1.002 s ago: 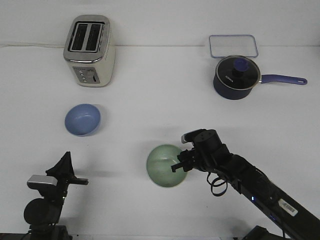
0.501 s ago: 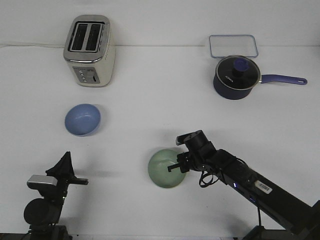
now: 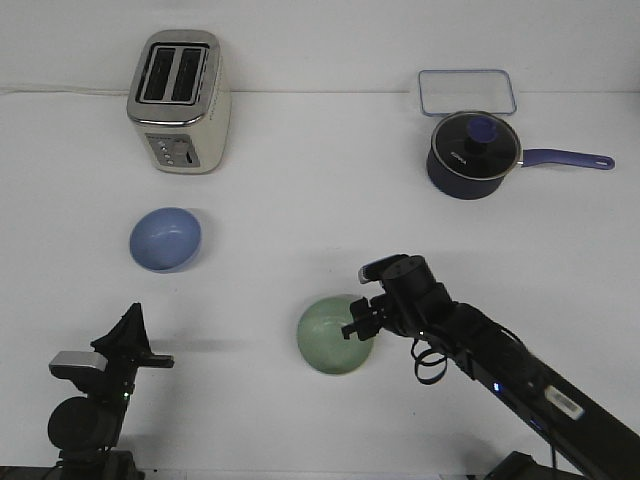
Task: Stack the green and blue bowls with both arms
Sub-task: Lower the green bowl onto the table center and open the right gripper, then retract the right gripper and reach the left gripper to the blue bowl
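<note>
Lower left of the frame: the left claw (image 3: 128, 338) stands above its arm's base, clear of every object on the tabletop (image 3: 300, 200); its dark fingers point upward and lie close together, but the view does not show whether they are parted or closed. Lower right: the right arm (image 3: 500, 375) runs diagonally from the bottom right corner toward the centre, ending in the right claw (image 3: 357, 327) at the right-hand rim of the green bowl (image 3: 332, 335). The fingers sit at that rim and overlap it, but whether they are clamped on it or parted cannot be told from this angle. The green bowl sits low and just right of centre, opening upward. The blue bowl (image 3: 165, 239) sits at mid-left of the frame, upright, well apart from the green bowl and from both claws. Upper left: a cream and chrome two-slot toaster (image 3: 178, 100) stands behind the blue bowl. Upper right: a dark lidded saucepan (image 3: 472, 152) with a blue handle pointing right, and just behind it, touching or nearly so, a clear rectangular container (image 3: 467, 91).
</note>
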Tool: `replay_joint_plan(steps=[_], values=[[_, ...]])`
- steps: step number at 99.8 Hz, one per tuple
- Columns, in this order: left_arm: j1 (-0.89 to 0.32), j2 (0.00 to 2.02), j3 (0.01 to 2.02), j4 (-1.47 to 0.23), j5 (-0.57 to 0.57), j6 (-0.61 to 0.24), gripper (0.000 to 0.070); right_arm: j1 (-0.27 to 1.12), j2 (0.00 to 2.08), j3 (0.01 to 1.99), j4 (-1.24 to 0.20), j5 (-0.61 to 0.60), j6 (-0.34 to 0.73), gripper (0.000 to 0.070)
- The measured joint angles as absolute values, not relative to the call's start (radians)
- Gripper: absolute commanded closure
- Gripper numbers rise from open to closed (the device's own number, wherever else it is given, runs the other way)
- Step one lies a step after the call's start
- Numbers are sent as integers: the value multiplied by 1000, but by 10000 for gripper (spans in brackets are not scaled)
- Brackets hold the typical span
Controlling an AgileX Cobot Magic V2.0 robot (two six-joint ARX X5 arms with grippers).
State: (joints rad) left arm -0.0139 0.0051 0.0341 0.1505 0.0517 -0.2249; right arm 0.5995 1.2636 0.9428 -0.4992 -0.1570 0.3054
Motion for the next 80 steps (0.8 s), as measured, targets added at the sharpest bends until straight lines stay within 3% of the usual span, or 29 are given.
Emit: replay_joint_plan(steps=[25, 53, 66, 80], values=[[-14, 6, 85, 76, 56, -409, 688, 511, 977, 963, -421, -43, 149, 416], [-14, 121, 271, -76, 17, -446, 688, 485, 626, 750, -337, 31, 74, 422], [-10, 282, 380, -99, 2, -453, 688, 484, 479, 582, -279, 57, 97, 422], [-9, 509, 513, -140, 5, -419, 685, 484, 397, 492, -312, 59, 155, 422]])
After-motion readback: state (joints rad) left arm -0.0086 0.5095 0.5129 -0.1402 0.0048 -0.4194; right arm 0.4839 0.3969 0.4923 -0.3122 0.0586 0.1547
